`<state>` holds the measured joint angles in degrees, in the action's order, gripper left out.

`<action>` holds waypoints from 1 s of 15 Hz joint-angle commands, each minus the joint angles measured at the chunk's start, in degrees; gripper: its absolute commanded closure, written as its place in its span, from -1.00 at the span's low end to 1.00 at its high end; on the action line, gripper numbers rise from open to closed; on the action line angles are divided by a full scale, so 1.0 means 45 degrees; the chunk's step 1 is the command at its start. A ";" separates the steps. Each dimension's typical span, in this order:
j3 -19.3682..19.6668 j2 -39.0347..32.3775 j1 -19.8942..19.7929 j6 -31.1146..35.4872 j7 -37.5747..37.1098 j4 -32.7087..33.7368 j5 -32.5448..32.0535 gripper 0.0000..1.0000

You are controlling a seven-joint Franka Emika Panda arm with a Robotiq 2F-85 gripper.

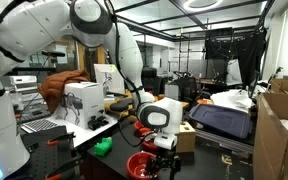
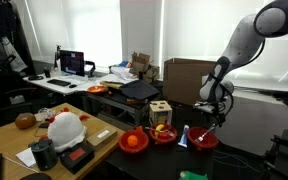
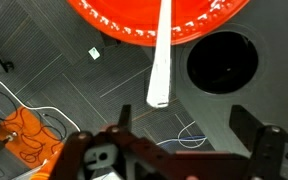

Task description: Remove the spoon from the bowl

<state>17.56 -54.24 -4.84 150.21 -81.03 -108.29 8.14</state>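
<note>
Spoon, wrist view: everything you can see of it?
Of the spoon only the handle shows: a flat, cream strip, plastic-looking, with a squared end. It rests across the rim of the red bowl, its end jutting out over the dark surface. Its scoop is out of frame. The open fingers do not touch it.

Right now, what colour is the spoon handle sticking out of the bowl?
White. The spoon shows best in the wrist view, jutting past the red bowl.

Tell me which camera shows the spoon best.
The wrist view: the spoon shows large, its white handle sticking out over the rim of the red bowl. In both exterior views the bowl shows smaller, and the spoon is harder to make out.
</note>
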 commanded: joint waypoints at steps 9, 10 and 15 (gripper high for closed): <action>-0.0515 0.0134 -0.0083 0.0240 0.0999 -0.0035 0.0219 -1.00; -0.0559 0.0145 -0.0092 0.0232 0.1099 -0.0055 0.0226 -1.00; -0.0709 0.0187 -0.0043 0.0233 0.1582 -0.0218 0.0261 -0.50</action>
<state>15.08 -54.27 -4.75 150.25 -76.34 -107.82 8.19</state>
